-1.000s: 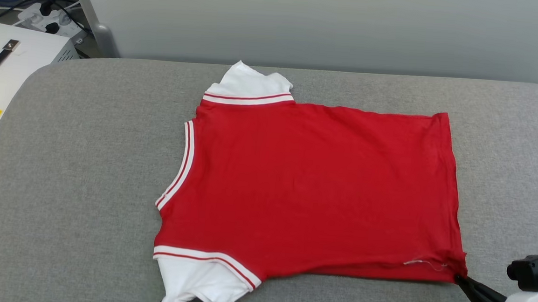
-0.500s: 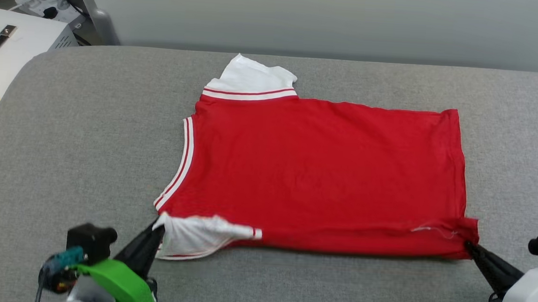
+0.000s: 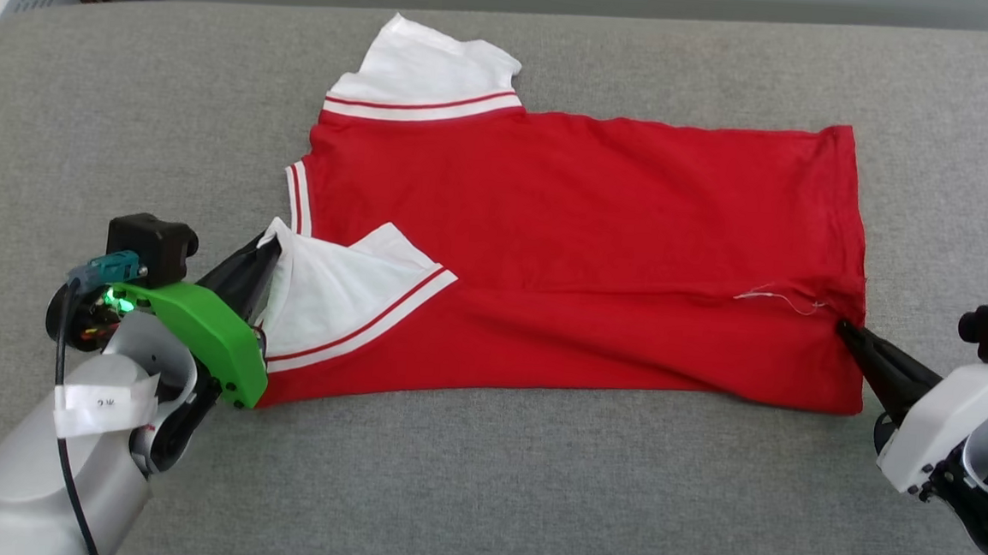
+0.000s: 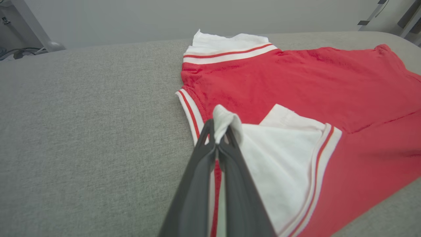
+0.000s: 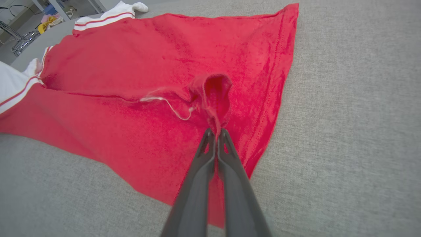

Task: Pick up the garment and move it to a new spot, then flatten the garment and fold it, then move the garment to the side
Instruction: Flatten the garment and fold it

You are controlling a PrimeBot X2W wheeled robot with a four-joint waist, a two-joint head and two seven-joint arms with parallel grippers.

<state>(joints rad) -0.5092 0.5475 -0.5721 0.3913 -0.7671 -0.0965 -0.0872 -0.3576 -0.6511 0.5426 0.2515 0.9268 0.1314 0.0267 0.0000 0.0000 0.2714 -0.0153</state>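
Fingers [image 4: 197, 171] of L gripper [image 4: 217, 133] pinch the garment [image 3: 593, 206] by its white sleeve; R gripper [image 5: 216, 131] pinches its red corner. Soft grey pad [image 3: 533, 486] under it, pale wall [image 4: 131, 16] behind.

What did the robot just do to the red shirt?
The left gripper carried the near white sleeve onto the red body of the garment; the right gripper drew the hem corner the same way. Both stay shut on cloth; the far sleeve stays flat.

Red garment [image 3: 582, 231], near edge part-folded over.
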